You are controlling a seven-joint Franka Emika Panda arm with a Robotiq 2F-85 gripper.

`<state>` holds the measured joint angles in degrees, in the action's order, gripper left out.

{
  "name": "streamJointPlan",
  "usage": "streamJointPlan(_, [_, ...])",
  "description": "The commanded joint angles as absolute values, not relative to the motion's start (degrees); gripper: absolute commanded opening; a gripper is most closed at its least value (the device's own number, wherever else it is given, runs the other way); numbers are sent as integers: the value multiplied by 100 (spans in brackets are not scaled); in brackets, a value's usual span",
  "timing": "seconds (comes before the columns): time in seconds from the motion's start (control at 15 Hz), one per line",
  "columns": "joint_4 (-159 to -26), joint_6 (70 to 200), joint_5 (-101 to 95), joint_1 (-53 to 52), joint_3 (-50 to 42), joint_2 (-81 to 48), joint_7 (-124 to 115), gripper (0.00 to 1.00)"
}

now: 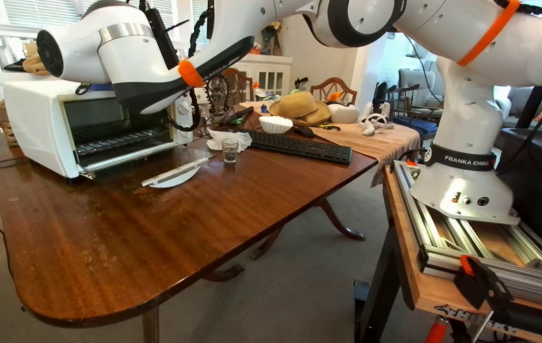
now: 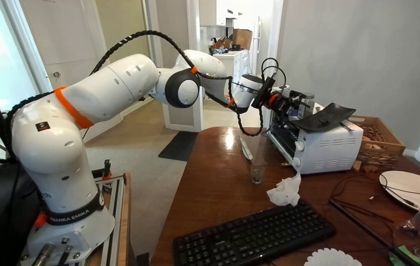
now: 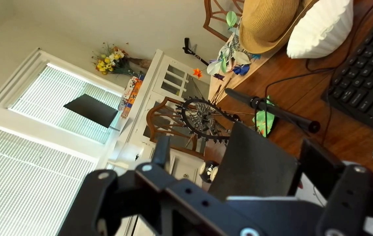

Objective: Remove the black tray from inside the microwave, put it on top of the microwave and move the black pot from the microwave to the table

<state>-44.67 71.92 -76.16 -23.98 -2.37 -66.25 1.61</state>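
Note:
The black tray (image 2: 326, 119) rests on top of the white microwave (image 2: 330, 152), its edges curving upward. The microwave (image 1: 44, 126) has its glass front lowered, with a rack in the dark cavity. My gripper (image 2: 297, 107) is at the tray's near end, above the microwave's front. In the wrist view my gripper (image 3: 238, 144) has its fingers wide apart. The tray (image 3: 260, 164) shows between them, its edge close to one finger; I cannot tell if they touch. The black pot is hidden or out of view. The microwave stands on the reddish-brown table (image 1: 170, 228).
A glass jar (image 2: 308, 99) stands on the microwave beside the gripper. A pale flat utensil (image 1: 175, 177) and small glass (image 1: 230, 150) lie before the microwave. White paper (image 2: 285, 191), a keyboard (image 2: 254, 238) and a plate (image 2: 413, 188) are nearby. A wicker basket (image 2: 379, 142) is behind.

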Motion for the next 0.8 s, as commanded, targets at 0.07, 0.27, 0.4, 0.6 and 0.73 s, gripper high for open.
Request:
streamJointPlan(0.07, [-4491,7179,-7533,-2535,-111,-6535,110,100])
streamJointPlan(0.27, [-4657,7251,-7509,-2705,56,-6341,-118,100])
streamJointPlan(0.4, [-4747,7269,-7471,-2808,178,-6219,-320,100])
streamJointPlan(0.6, [-5000,7232,-7299,-2915,440,-5927,-802,100])
streamJointPlan(0.73, [-5199,7250,-7149,-2916,618,-5722,-1187,100])
